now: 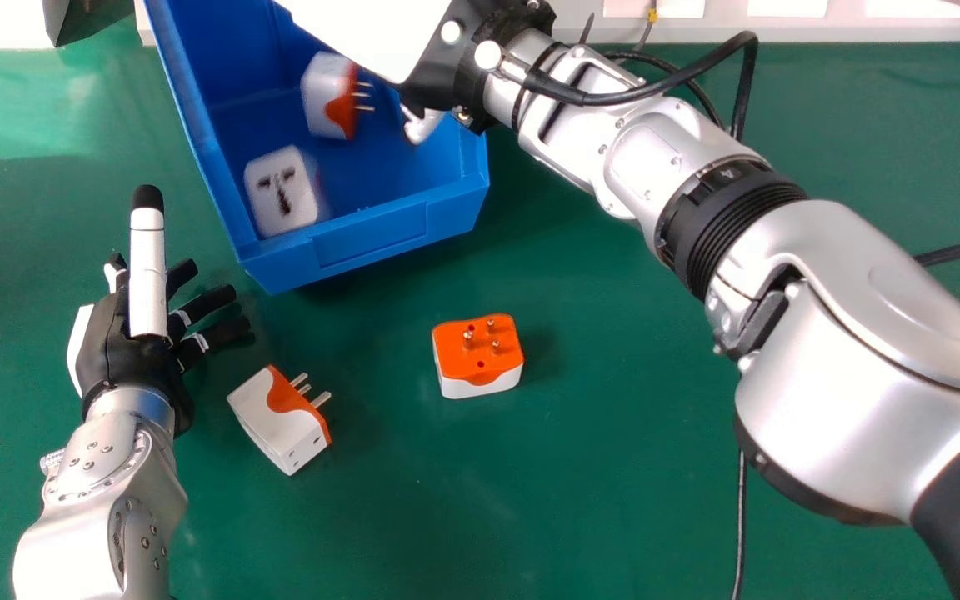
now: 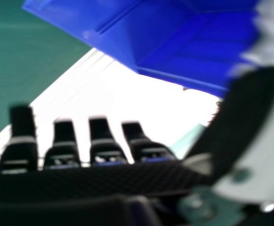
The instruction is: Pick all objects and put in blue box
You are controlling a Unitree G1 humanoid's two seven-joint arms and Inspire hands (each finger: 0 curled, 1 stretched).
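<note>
Right robot hand (image 1: 426, 46) is up at the blue box (image 1: 372, 237), fingers extended, nothing in its grasp. Left robot hand (image 1: 130, 350) is open over the bench (image 1: 613, 450), on the box's left, thumb out.

Count: two in, two to go. In the box: the far plug adapter (image 1: 326, 96), on its side, and the near plug adapter (image 1: 280, 192), socket face showing. On the bench: the prongs-up plug adapter (image 1: 478, 357), in front of the box, and the tilted plug adapter (image 1: 280, 421), just beside the left hand, prongs pointing away from it.

My read: about halfway, right hand is between drops. Next is to get it out and onto the prongs-up one. Lift over the rim before swinging back, or the thumb could snag the wall. Come down from above, thumb and fingers on opposite sides of the white body, low. Don't pinch the prongs; thin, they'd probably let it twist. Close evenly so it doesn't skid. Release well inside the walls. Tilted one suits the left hand, but it'll likely roll if nudged; straddle the body first.
</note>
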